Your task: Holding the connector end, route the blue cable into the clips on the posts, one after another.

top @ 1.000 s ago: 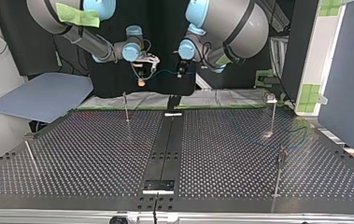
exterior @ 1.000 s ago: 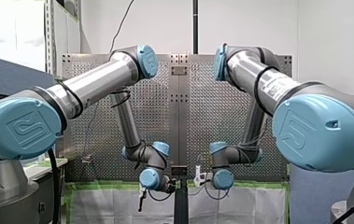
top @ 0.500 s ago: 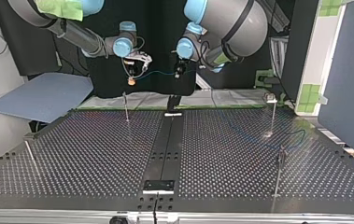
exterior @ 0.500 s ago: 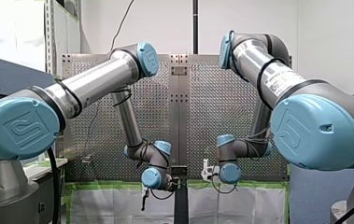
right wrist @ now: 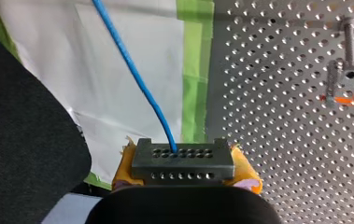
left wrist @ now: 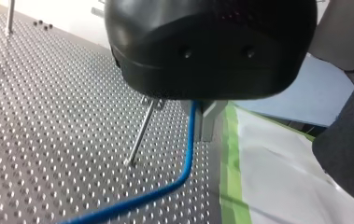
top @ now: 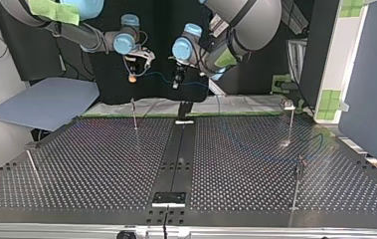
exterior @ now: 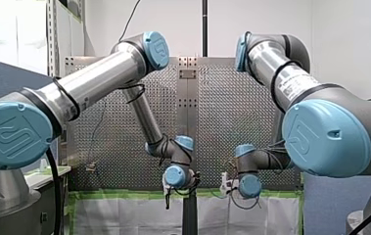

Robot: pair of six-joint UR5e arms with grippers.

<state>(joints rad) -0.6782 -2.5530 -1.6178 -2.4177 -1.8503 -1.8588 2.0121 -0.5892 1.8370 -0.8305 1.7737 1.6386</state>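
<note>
Front view: my left claw [exterior: 167, 199] and my right claw [exterior: 226, 185] hung side by side over the bench [exterior: 104, 142] edge nearest the arms.

Top view: the blue cable [top: 158, 76] spanned between them above that edge, with slack trailing onto the bench. No post [top: 134, 114] visibly carried it.

Left wrist view: the metal fingers [left wrist: 207, 121] appeared closed about the cable above the bench.

Right wrist view: the yellow pads [right wrist: 247, 170] clamped the connector [right wrist: 182, 161]. A clip [right wrist: 350, 77] on the bench ahead stood empty.

Judgement: no clip was threaded; all routing was outstanding.
</note>
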